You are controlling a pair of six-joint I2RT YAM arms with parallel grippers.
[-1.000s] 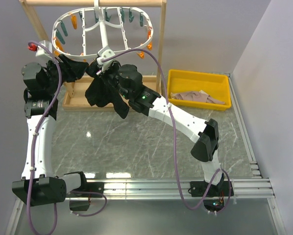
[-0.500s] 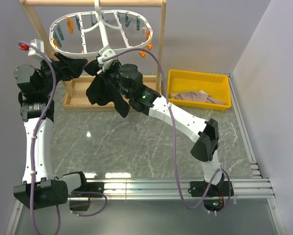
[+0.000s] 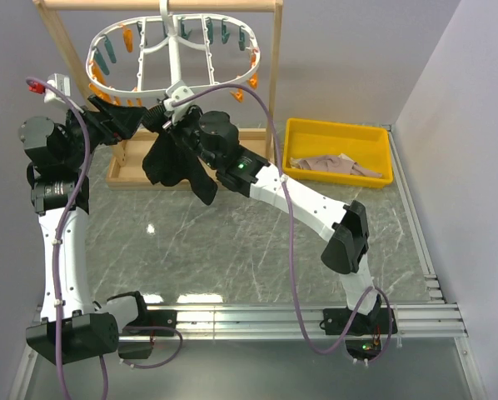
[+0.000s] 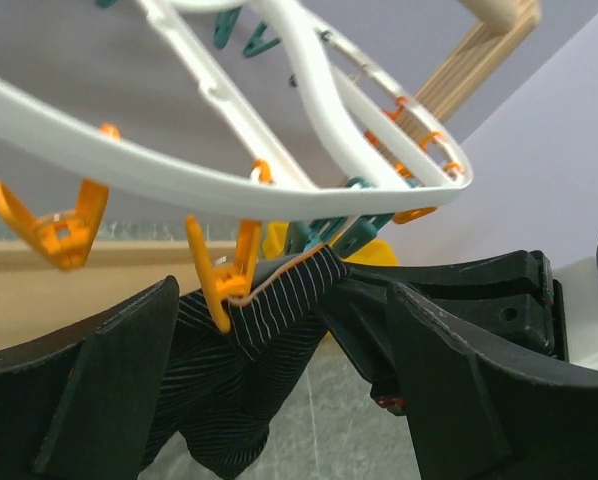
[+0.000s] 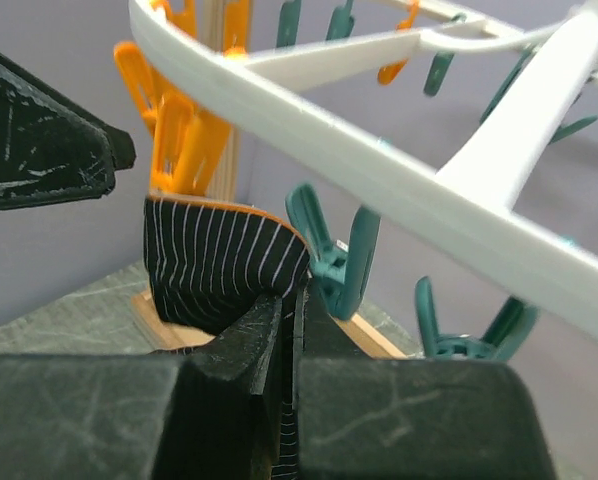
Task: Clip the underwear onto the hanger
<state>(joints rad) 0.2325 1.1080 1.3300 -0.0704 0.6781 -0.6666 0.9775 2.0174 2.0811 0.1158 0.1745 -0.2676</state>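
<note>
The white oval hanger (image 3: pixel 178 50) hangs from the wooden frame with orange and teal pegs along its rim. The black striped underwear (image 3: pixel 170 162) hangs below its near rim. My right gripper (image 3: pixel 159 117) is shut on the orange-edged waistband (image 5: pixel 224 265), right beside a teal peg (image 5: pixel 334 265). In the left wrist view my left gripper (image 4: pixel 279 300) is open, its fingers (image 4: pixel 79 390) wide on either side of the underwear (image 4: pixel 239 360). An orange peg (image 4: pixel 224 270) has its tips at the waistband edge; I cannot tell whether it bites.
The wooden frame (image 3: pixel 274 75) stands on a wooden base (image 3: pixel 132 171) at the back left. A yellow tray (image 3: pixel 316 129) at the back right holds a pinkish-beige cloth (image 3: pixel 332 164). A grey wall rises close behind the hanger.
My left gripper has opened wider. The hanger has rocked. My right gripper is still holding the underwear.
</note>
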